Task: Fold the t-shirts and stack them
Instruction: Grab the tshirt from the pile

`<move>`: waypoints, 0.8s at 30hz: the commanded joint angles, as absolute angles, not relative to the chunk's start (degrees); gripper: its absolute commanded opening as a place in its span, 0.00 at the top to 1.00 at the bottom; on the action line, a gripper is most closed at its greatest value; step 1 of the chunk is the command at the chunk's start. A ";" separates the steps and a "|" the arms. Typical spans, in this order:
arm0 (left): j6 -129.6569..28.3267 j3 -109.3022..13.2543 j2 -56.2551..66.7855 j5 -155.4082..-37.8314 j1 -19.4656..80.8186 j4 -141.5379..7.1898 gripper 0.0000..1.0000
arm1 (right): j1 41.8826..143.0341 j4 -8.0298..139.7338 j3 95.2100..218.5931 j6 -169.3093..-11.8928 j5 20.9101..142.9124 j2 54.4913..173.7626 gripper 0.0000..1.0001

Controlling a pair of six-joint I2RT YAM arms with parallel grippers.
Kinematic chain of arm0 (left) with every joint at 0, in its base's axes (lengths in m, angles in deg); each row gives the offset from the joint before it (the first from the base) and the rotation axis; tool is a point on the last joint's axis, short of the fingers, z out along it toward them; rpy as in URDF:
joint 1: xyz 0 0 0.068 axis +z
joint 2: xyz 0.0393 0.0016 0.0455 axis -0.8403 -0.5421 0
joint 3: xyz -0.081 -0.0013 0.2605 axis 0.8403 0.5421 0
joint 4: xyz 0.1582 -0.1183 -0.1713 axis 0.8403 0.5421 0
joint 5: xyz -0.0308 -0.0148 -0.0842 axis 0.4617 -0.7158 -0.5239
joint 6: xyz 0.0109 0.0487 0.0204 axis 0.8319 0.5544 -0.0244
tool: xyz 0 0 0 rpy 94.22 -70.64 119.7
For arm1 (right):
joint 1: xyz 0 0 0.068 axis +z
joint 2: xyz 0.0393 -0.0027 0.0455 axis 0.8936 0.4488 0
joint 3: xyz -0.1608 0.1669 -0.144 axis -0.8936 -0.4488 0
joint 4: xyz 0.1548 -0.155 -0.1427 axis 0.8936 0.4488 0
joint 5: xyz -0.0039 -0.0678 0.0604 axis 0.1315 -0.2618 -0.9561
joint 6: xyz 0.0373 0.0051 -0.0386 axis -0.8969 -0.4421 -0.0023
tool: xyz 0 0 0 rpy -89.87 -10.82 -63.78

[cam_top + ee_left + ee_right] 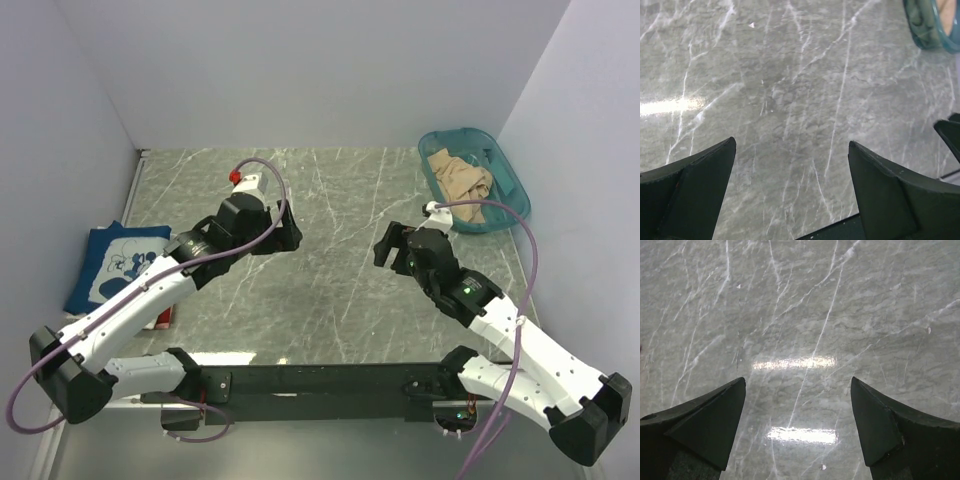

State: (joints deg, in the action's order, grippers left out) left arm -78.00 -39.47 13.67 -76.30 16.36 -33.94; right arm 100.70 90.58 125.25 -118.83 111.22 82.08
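A folded navy t-shirt (112,262) with a white cartoon print lies at the table's left edge. A sliver of red cloth (160,320) shows at its near side, mostly hidden under my left arm. A crumpled tan t-shirt (460,178) lies in the teal tub (512,200) at the back right. My left gripper (287,236) is open and empty above the bare middle of the table, as the left wrist view (791,142) shows. My right gripper (386,246) is open and empty too, facing it, over bare marble (798,380).
The grey marble table (330,200) has white walls at the back and both sides. The tub's rim (927,27) shows at the top right of the left wrist view. A black rail (320,380) runs along the near edge between the arm bases.
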 commanded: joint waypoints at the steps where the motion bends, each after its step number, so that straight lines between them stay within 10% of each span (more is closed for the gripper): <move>1: -74.16 -40.81 15.45 -80.18 16.31 -34.22 0.00 | 101.04 88.64 127.67 -117.71 110.83 82.70 0.09; 24: -71.17 -37.03 20.73 -85.63 19.12 -36.15 0.00 | 64.76 89.95 181.10 -117.80 98.87 135.23 0.16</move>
State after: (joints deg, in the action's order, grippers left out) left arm -72.62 -37.66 19.44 -83.01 18.28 -34.07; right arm 69.16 87.54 175.94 -115.03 96.84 130.63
